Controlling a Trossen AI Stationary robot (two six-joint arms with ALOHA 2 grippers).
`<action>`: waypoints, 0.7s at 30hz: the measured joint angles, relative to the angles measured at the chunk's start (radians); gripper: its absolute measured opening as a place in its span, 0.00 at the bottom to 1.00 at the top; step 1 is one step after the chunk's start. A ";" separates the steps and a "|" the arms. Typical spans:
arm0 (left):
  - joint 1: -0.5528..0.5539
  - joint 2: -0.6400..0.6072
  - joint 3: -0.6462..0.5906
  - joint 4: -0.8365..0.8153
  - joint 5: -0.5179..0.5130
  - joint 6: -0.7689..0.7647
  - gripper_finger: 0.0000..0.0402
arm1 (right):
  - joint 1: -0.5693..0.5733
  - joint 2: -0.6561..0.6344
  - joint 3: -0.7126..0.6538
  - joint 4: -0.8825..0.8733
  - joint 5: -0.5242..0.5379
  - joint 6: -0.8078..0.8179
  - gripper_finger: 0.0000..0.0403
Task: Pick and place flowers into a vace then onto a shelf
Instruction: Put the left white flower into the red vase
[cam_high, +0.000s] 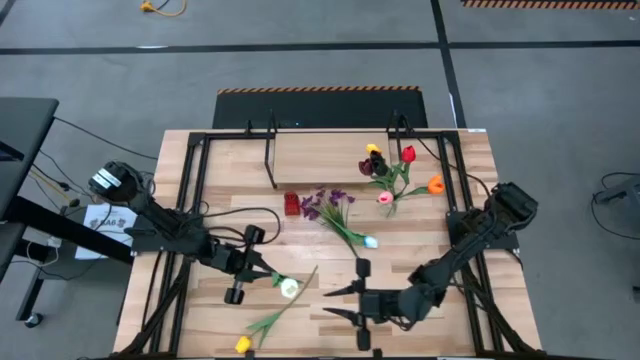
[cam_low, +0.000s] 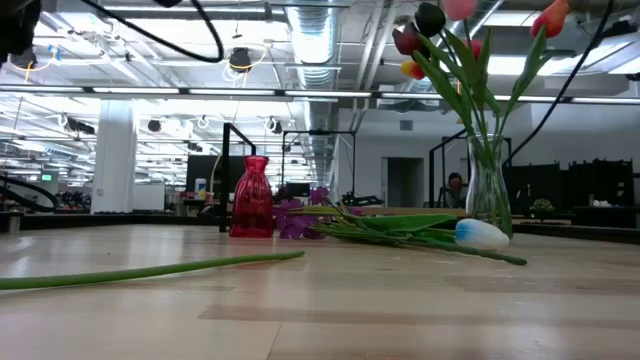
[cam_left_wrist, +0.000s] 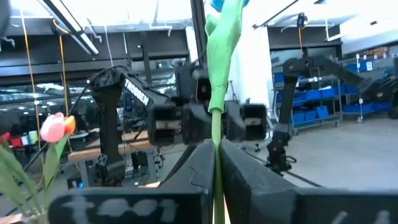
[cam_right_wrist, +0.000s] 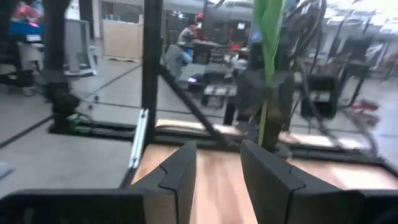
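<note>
Fingers (cam_left_wrist: 193, 177) of the left gripper (cam_high: 262, 268) are pinching a green stem (cam_left_wrist: 217, 93) near the table's (cam_high: 300, 160) front edge; the right gripper (cam_high: 340, 303) is hanging part-open, gripping nothing.

Tulips (cam_high: 390, 170) in vase (cam_low: 489, 195), others loose

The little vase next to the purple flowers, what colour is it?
Red. The little vase shows best in the low view, standing beside the purple flowers.
</note>
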 joint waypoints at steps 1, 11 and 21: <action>0.000 0.015 0.014 -0.002 0.000 0.009 0.01 | -0.012 0.011 0.018 0.003 0.002 -0.022 0.29; 0.007 0.073 0.089 -0.005 0.003 0.055 0.01 | -0.078 0.097 0.186 0.010 -0.035 -0.178 0.29; 0.010 0.073 0.089 -0.013 0.019 0.040 0.01 | -0.135 0.099 0.247 -0.018 -0.076 -0.215 0.30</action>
